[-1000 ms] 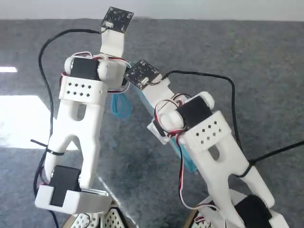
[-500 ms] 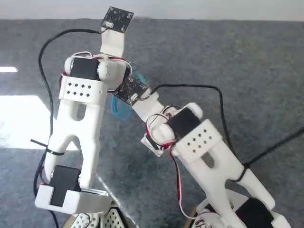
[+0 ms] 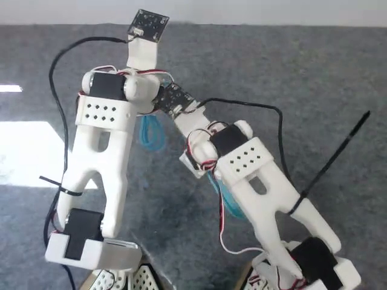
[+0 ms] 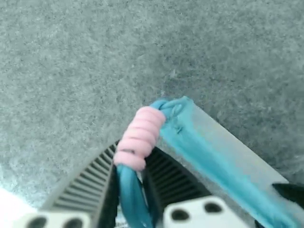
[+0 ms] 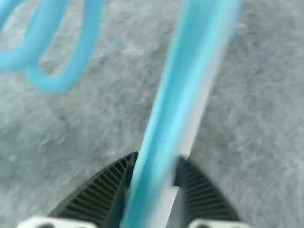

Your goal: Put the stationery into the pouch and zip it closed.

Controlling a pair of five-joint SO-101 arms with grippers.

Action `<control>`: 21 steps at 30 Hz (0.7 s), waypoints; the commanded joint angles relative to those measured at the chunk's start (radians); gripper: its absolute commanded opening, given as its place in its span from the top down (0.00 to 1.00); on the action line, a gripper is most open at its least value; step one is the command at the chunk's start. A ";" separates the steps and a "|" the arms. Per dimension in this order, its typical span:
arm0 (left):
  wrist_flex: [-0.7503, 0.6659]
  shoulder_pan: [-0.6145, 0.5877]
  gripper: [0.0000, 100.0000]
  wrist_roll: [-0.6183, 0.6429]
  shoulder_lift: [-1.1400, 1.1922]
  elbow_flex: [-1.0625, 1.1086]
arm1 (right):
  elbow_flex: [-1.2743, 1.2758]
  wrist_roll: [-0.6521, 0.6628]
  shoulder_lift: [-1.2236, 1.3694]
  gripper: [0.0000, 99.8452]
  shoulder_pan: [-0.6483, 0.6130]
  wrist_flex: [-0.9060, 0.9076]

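Observation:
The pouch [image 4: 216,145] is teal with a clear side and lies stretched over the grey carpet. A pink ribbed bead [image 4: 140,135] sits on its teal cord at the corner. My left gripper [image 4: 132,178] is shut on that cord just behind the bead. My right gripper [image 5: 153,178] is closing on the pouch's teal edge [image 5: 185,90], which runs away between its fingers. From above, the cord's loop [image 3: 151,134] hangs beside the left arm [image 3: 103,139], and a piece of the pouch [image 3: 228,196] shows under the right arm [image 3: 242,163]. The two wrists stand close together.
Grey carpet [image 3: 314,78] covers the table. A bright patch of light [image 3: 27,154] lies at the left. A black cable tie [image 3: 338,151] sticks out from the right arm. Cables loop over both arms.
The right arm has swung left and away from the camera, bringing its wrist down beside the left arm's wrist. The left arm has kept still.

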 commanded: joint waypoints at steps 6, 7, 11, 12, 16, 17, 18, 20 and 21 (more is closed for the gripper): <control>0.018 -0.002 0.99 -0.058 -0.015 -0.051 | -0.044 0.000 -0.028 0.99 0.188 -0.028; 0.018 -0.003 0.99 -0.066 -0.015 -0.051 | -0.041 0.006 -0.077 0.99 0.197 -0.021; 0.018 -0.003 0.99 -0.095 -0.015 -0.050 | -0.044 0.044 -0.334 0.99 0.196 0.085; 0.018 -0.003 0.99 -0.101 -0.015 -0.050 | -0.046 0.054 -0.406 0.99 0.196 0.107; 0.018 -0.002 0.99 -0.112 -0.014 -0.048 | -0.048 0.072 -0.647 0.99 0.196 0.173; 0.018 -0.002 0.99 -0.112 -0.014 -0.048 | -0.049 0.072 -0.685 0.99 0.189 0.189; 0.017 0.002 0.99 -0.114 -0.014 -0.048 | -0.058 0.069 -0.716 0.99 0.177 0.209; 0.017 0.005 0.99 -0.114 -0.014 -0.048 | -0.091 0.069 -0.754 0.99 0.145 0.248; 0.017 0.005 0.99 -0.114 -0.014 -0.048 | -0.112 0.068 -0.771 0.99 0.127 0.262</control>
